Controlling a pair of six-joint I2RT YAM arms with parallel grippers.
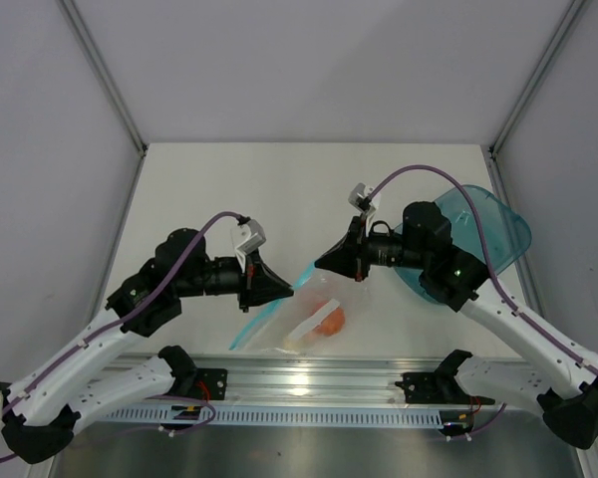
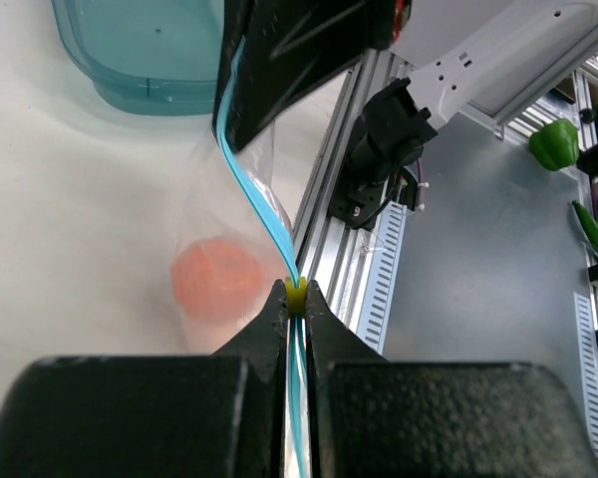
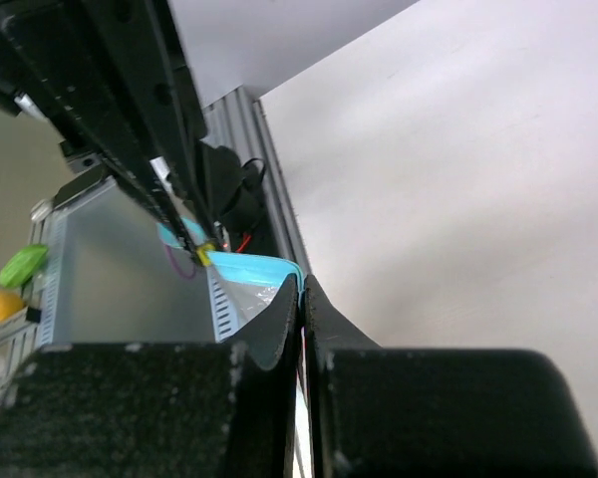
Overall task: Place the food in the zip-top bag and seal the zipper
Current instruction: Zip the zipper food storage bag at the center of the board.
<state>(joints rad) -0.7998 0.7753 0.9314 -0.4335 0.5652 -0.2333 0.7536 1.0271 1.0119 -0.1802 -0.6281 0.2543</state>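
The filling half of the job looks done. The orange-red lump (image 1: 330,321) lies inside the clear bag (image 1: 279,337), which hangs from the claws above the white surface (image 1: 229,189) just in front of the arm bases. A paler shape sits beside the lump under the plastic. It may be the small cream ball, but the pictures are too blurred to say.

The sealing is under way. The left claw (image 2: 296,299) is closed tight on the teal zipper (image 2: 261,204), with the little yellow end poking out at its fingertips. The right claw (image 3: 301,294) is closed too, pinching the same strip further along, near the bag's far corner. The stretch of zipper between them is lifted off the surface and curves a little.

How much of the strip is pressed shut cannot be told. By my reckoning, running along the rest of it and letting go remain. The teal plate (image 1: 498,229) sits off to the right with no food visible on it.
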